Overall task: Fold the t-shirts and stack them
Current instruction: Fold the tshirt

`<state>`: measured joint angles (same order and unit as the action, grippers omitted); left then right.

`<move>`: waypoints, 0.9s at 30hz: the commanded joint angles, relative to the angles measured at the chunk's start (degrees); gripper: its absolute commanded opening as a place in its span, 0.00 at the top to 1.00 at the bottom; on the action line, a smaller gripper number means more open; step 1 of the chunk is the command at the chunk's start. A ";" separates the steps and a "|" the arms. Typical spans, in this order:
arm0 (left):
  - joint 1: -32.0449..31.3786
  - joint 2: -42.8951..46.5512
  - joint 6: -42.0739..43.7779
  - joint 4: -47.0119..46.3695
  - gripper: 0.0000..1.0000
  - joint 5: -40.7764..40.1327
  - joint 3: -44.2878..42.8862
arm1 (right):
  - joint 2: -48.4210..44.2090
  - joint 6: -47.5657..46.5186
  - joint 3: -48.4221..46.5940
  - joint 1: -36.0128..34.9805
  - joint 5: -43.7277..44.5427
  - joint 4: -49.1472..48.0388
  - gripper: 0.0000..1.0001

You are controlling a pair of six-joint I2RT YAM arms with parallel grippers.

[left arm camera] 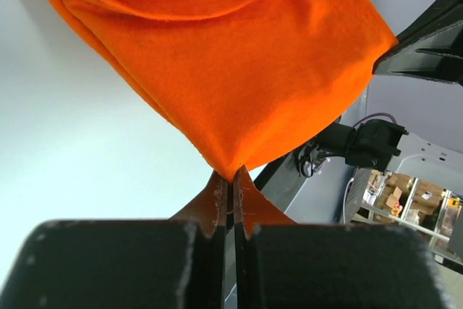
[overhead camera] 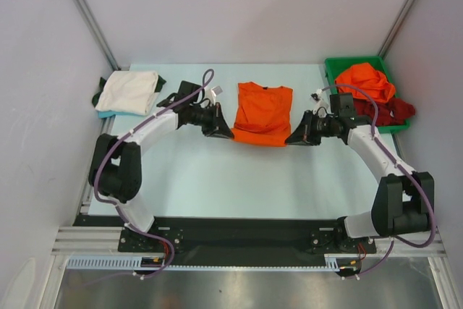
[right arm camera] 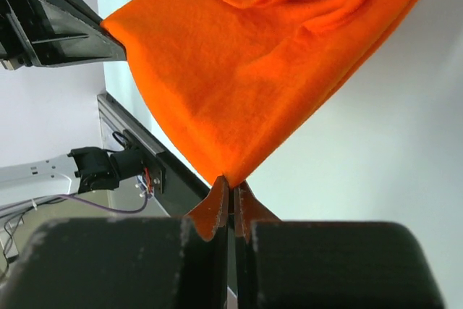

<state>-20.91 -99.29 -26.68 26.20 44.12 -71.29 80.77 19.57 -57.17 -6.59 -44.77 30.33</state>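
The orange t-shirt lies farward between both arms; the left gripper pinches its near-left corner, the right gripper its near-right corner.

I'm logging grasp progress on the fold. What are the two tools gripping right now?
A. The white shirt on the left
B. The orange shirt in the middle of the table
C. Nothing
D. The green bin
B: the left tool and the right tool are each shut on a near corner of the orange shirt, with the cloth pinched between the fingers in both wrist views.
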 commanded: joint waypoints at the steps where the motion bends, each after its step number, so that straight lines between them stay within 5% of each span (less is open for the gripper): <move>1: -0.45 6.99 -0.92 -1.24 1.00 -0.34 0.27 | -3.78 -1.64 -2.86 -0.53 -1.63 3.33 1.00; 17: -0.36 6.12 0.04 -1.59 1.00 -1.23 3.35 | -5.81 0.11 3.03 -0.79 -0.32 -1.49 1.00; 23: 0.60 -2.04 1.62 -1.24 1.00 -2.10 -6.92 | 0.77 0.64 -0.30 0.78 0.56 -6.41 1.00; 27: 1.83 -10.29 3.90 -0.10 1.00 -2.72 -21.82 | 7.18 0.73 -7.15 2.98 0.56 -9.40 1.00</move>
<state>-20.53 -106.19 -25.74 27.62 41.98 -82.59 84.64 19.92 -57.93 -5.19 -44.45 26.59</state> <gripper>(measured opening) 0.017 0.021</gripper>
